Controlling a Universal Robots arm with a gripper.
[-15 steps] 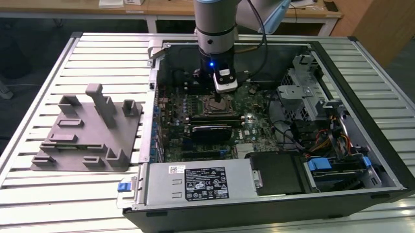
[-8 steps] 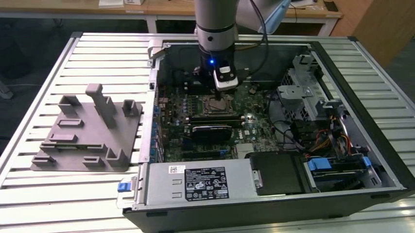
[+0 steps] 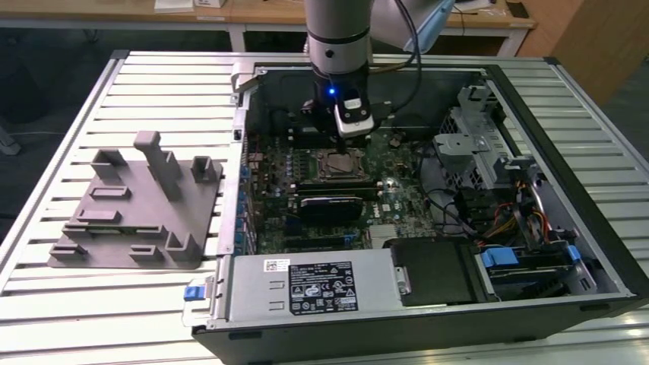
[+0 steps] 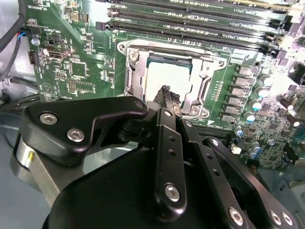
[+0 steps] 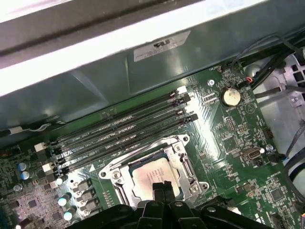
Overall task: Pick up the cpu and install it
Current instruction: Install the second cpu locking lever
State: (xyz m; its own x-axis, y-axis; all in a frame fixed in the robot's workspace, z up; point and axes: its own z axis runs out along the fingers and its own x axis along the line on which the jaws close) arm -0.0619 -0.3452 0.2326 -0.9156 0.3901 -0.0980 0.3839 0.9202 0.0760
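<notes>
The gripper [image 5: 162, 187] has its two dark fingertips pressed together with nothing between them, poised just above the cpu [image 5: 151, 175]. The cpu lies flat in the motherboard socket [image 5: 153, 164], its pale metal top framed by the socket's metal bracket. In both wrist views the gripper's black body covers the near edge of the socket, so that side of the cpu is hidden; in the second wrist view the fingertips [image 4: 165, 93] overlap its near rim [image 4: 167, 76].

In the exterior view the arm [image 3: 340, 46] reaches down into the open computer case [image 3: 552, 220] toward the socket [image 3: 340, 163], and its white wrist block hides only part of the gripper. Memory slots [image 5: 124, 131] run close along one side of the socket, and a row of small capacitors [image 4: 245, 90] crowds another side.

At nine o'clock from the case, on the slatted table [image 3: 152, 84], stands a grey plastic fixture [image 3: 137, 209]. A white label on the power supply [image 3: 309, 285] carries print too small to read.
</notes>
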